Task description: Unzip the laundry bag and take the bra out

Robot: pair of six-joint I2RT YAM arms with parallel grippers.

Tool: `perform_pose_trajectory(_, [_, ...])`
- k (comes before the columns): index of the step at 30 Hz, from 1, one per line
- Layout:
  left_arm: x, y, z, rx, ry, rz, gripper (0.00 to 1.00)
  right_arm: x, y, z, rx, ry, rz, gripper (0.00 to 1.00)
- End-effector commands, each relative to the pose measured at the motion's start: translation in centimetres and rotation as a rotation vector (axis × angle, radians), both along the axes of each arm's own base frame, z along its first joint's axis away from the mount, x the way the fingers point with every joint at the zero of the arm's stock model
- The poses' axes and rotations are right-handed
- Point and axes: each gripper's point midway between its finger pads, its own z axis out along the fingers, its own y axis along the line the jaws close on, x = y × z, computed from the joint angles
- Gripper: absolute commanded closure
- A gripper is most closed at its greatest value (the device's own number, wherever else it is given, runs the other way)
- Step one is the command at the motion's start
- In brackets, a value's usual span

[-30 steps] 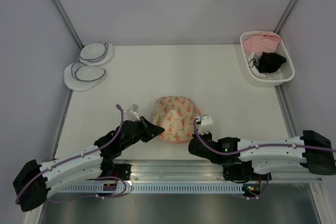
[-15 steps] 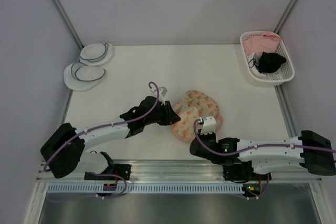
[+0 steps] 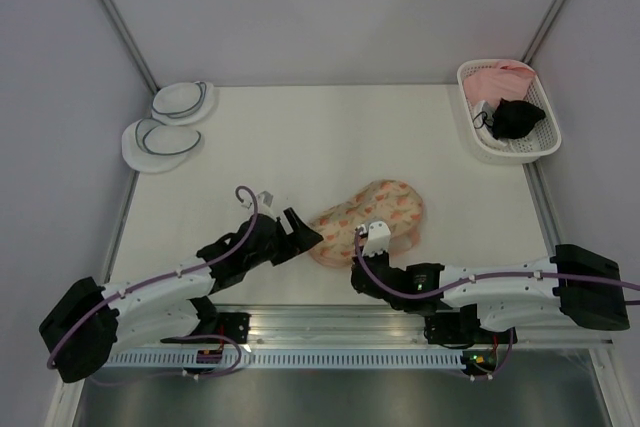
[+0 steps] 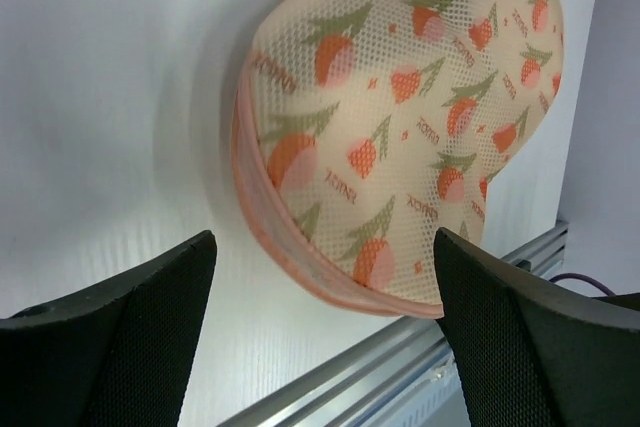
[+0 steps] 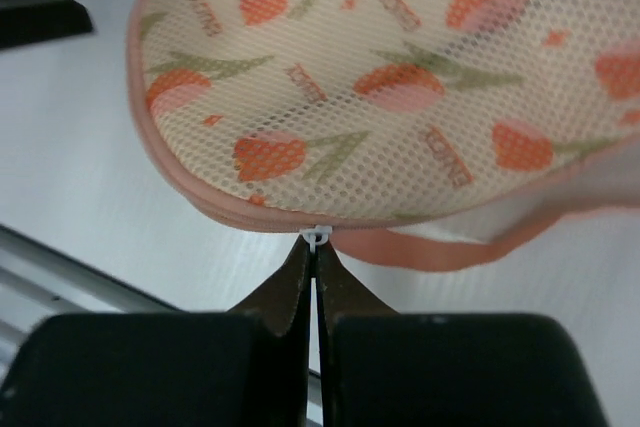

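Note:
The floral laundry bag (image 3: 372,215) lies on the table near the front edge, its pink-trimmed seam facing both arms. My right gripper (image 3: 361,255) is shut on the small white zip pull (image 5: 318,235) at the bag's (image 5: 400,77) near seam. Right of the pull, a pink band (image 5: 450,252) sags below the seam, with a sliver of white between. My left gripper (image 3: 303,234) stands open just left of the bag (image 4: 400,117), its black fingers (image 4: 150,317) on either side of the rounded end without touching it. The bra is hidden.
A white basket (image 3: 530,152) at the back right holds a pink garment (image 3: 500,77) and a black garment (image 3: 517,117). Two plain white round pouches (image 3: 160,139) lie at the back left. The metal front rail (image 3: 330,325) runs close in front of the bag's near edge.
My left gripper has opened, let go of the bag and drawn back to the left. The bag now lies lower and stretched out. My right gripper has shifted slightly left, still shut.

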Motion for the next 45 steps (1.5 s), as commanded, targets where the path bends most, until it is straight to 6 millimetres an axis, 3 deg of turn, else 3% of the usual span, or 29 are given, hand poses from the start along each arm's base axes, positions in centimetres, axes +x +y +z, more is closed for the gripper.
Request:
perform_pose_trajectory(1, [-1.3, 0.2, 0.2, -0.136, 0.093, 0.118, 0.08, -0.7, 5.8, 3.6, 0.255, -0.011, 0.146, 1.00])
perform_pose_trajectory(4, [-2.3, -0.2, 0.5, -0.197, 0.109, 0.129, 0.07, -1.0, 7.6, 4.5, 0.319, -0.013, 0.199, 1.00])
perform_pose_trajectory(12, [-2.1, -1.5, 1.3, -0.301, 0.117, 0.157, 0.08, -2.2, 10.6, 3.5, 0.331, 0.037, 0.298, 1.00])
perform_pose_trajectory(14, [-1.9, -1.9, 1.3, -0.325, 0.107, 0.156, 0.28, -2.3, 10.8, 3.1, 0.318, 0.045, 0.305, 1.00])
perform_pose_trajectory(15, [-1.9, -2.0, 1.2, -0.326, 0.104, 0.151, 0.55, -2.3, 10.7, 2.9, 0.304, 0.050, 0.304, 1.00])
perform_pose_trajectory(18, [-2.0, -1.9, 0.7, -0.315, 0.108, 0.151, 0.98, -2.1, 10.0, 2.8, 0.281, 0.044, 0.293, 1.00])
perform_pose_trajectory(22, [-1.7, -0.9, 0.9, -0.285, 0.072, 0.175, 0.98, -1.4, 7.8, 2.6, 0.210, 0.027, 0.236, 0.99])
perform_pose_trajectory(25, [-1.0, 0.6, 1.1, -0.223, 0.023, 0.200, 0.98, -0.7, 4.0, 0.8, 0.036, 0.043, 0.137, 1.00])
perform_pose_trajectory(26, [-0.6, 1.7, 1.4, -0.197, -0.005, 0.219, 0.98, -0.7, 1.9, 0.1, -0.050, 0.069, 0.081, 1.00])
perform_pose_trajectory(30, [0.2, 4.1, 2.4, -0.146, -0.076, 0.255, 0.98, 0.1, -2.9, -0.5, -0.190, 0.052, -0.076, 1.00])
perform_pose_trajectory(36, [1.2, 6.1, 3.9, -0.057, -0.137, 0.257, 0.98, 1.1, -7.3, -0.5, -0.203, 0.039, -0.218, 1.00])
perform_pose_trajectory(38, [1.9, 6.6, 4.2, -0.015, -0.164, 0.267, 0.98, 1.5, -8.5, 0.0, -0.187, 0.031, -0.271, 1.00])
perform_pose_trajectory(45, [6.7, 6.4, 7.4, 0.064, -0.301, 0.319, 0.98, 1.3, -8.0, 1.2, -0.124, 0.034, -0.242, 1.00])
